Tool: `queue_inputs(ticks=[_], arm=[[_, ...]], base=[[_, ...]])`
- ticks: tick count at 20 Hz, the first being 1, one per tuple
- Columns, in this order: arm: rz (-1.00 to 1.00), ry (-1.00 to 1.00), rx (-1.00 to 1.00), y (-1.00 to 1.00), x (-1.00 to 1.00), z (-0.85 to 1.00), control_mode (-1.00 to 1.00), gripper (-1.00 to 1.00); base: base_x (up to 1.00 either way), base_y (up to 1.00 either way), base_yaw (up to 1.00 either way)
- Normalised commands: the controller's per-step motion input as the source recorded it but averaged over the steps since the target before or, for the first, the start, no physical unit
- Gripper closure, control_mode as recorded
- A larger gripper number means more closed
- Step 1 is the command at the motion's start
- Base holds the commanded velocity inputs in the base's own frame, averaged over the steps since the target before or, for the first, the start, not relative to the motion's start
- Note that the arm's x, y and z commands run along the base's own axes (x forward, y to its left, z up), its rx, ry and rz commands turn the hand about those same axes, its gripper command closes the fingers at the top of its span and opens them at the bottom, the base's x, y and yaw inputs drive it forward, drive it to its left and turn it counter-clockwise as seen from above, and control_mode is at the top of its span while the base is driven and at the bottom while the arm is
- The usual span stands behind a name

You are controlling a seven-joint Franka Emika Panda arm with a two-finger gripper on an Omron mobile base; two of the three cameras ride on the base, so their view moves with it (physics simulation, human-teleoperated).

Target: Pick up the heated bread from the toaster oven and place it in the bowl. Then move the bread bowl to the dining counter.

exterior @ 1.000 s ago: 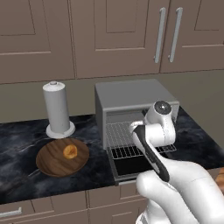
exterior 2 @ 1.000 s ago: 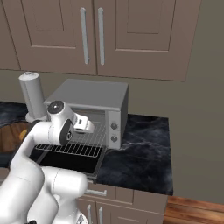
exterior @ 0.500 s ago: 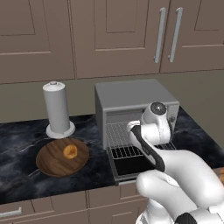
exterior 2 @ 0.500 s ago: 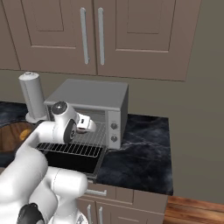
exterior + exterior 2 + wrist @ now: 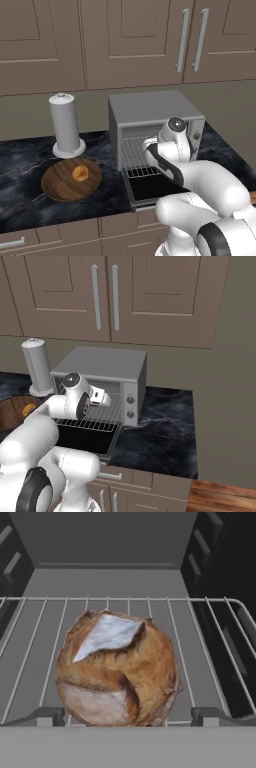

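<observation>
The heated bread (image 5: 117, 669), a round brown loaf with a pale patch on top, lies on the wire rack (image 5: 210, 627) inside the toaster oven (image 5: 150, 107) (image 5: 107, 363). Its dark glass door (image 5: 155, 187) hangs down open. My gripper (image 5: 127, 717) is open at the oven's mouth, one fingertip (image 5: 47, 716) on each side of the loaf's near edge, not touching it. The dark wooden bowl (image 5: 60, 185) (image 5: 10, 413) sits on the counter left of the oven and holds an orange-yellow pastry (image 5: 80, 173). The dining counter is out of view.
A white-grey upright cylinder (image 5: 65, 125) (image 5: 37, 366) stands behind the bowl. The oven stands on a black marbled countertop (image 5: 165, 421) with free room to its right. Taupe wall cabinets (image 5: 125, 40) hang above. My arm (image 5: 200, 175) crosses over the open door.
The hand has pushed a little further toward the oven's opening. The jaws have stayed open. Bowl, pastry and cylinder have not moved.
</observation>
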Motion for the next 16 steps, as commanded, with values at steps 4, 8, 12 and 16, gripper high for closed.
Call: queue_inputs(ticks=[4,8,12,16], arm=[[0.0,0.0,-0.01,0.0,0.04,-0.07,-1.0,1.0],[0.0,0.0,0.0,0.0,-0.03,0.0,-1.0,1.0],[0.0,-0.07,0.0,0.0,-0.35,0.0,-1.0,1.0],[0.0,-0.08,0.0,0.06,-0.74,0.24,-1.0,1.0]], base=[[0.0,0.0,0.0],[0.0,0.0,0.0],[0.0,0.0,0.0],[0.0,0.0,0.0]])
